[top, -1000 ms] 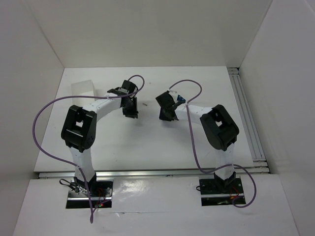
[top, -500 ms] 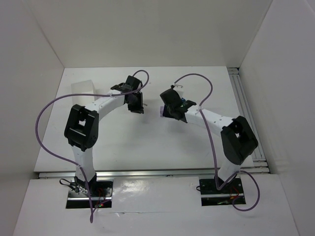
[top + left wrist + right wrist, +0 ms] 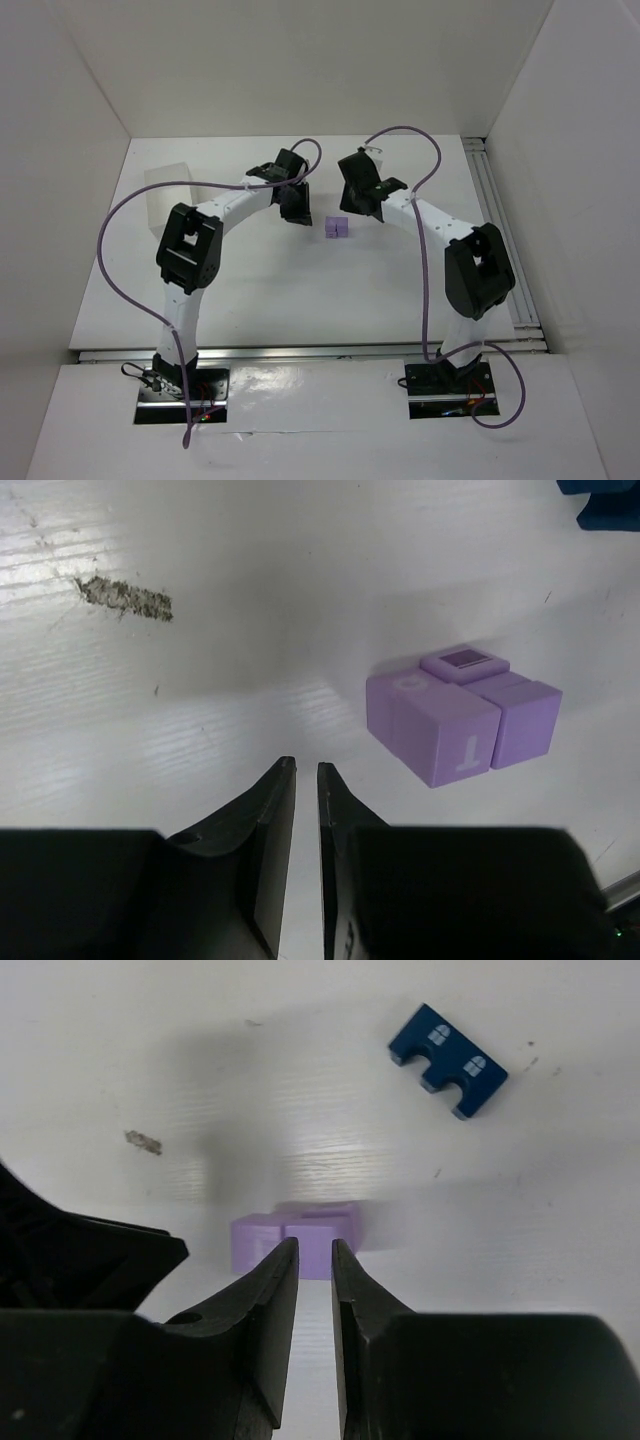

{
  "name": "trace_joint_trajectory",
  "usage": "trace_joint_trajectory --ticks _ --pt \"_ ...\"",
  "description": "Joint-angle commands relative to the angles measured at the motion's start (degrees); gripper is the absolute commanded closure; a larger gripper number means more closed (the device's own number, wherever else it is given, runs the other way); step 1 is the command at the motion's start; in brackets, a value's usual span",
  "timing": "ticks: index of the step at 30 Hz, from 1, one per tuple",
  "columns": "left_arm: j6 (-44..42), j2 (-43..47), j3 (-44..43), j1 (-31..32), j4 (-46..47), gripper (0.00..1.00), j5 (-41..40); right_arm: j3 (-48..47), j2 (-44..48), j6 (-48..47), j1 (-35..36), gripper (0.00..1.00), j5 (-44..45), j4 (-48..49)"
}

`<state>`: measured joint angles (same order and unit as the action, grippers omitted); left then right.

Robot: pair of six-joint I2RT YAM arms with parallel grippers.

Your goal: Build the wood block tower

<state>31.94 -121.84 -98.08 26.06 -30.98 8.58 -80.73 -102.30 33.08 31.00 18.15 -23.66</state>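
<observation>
**Left fingers** (image 3: 288,780): drawn almost together, with only a thin slit between them and nothing held. They hang over bare surface (image 3: 200,700). The light purple blocks (image 3: 460,715) lie ahead and off to one side, apart from the tips.

**Right fingers** (image 3: 290,1260): the same narrow slit, also empty. In their wrist view the purple group sits just beyond the tips, not between them. We cannot tell whether they touch it.

**From above:** the group lies toward the far half of the surface, between the two arms. The left fingers are just to its left and the right fingers just to its far right.

**The group itself:** several cubes pressed together and touching, one with a letter T on its side. It reads as a single low layer. A rear cube may stand slightly higher, but we cannot say.

**Dark blue block** (image 3: 448,1047): notched, with two small windows. It lies flat on the surface, well apart from the purple group, and is hidden in the overhead view.

**Our judgement:**
- The footing is laid, but the tower is barely begun.
- Still to do are the upper layers and setting the blue piece on the stack.
- Either fingers must open before any pick.
</observation>
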Motion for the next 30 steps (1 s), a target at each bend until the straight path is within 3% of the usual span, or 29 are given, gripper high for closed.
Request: trace_joint_trajectory --ticks 1,11,30 --pt "0.93 -1.81 -2.82 -0.22 -0.31 0.73 2.05 -2.59 -0.62 -0.91 -1.82 0.73 -0.84 -2.88" --pt "0.93 -3.14 -3.96 1.45 -0.31 0.75 2.67 3.3 4.04 -1.44 -8.41 0.73 -2.5 -1.74" --pt "0.4 -3.14 -6.16 4.08 -1.36 0.76 2.67 4.88 4.04 -1.97 -9.03 0.73 -3.03 -1.21"
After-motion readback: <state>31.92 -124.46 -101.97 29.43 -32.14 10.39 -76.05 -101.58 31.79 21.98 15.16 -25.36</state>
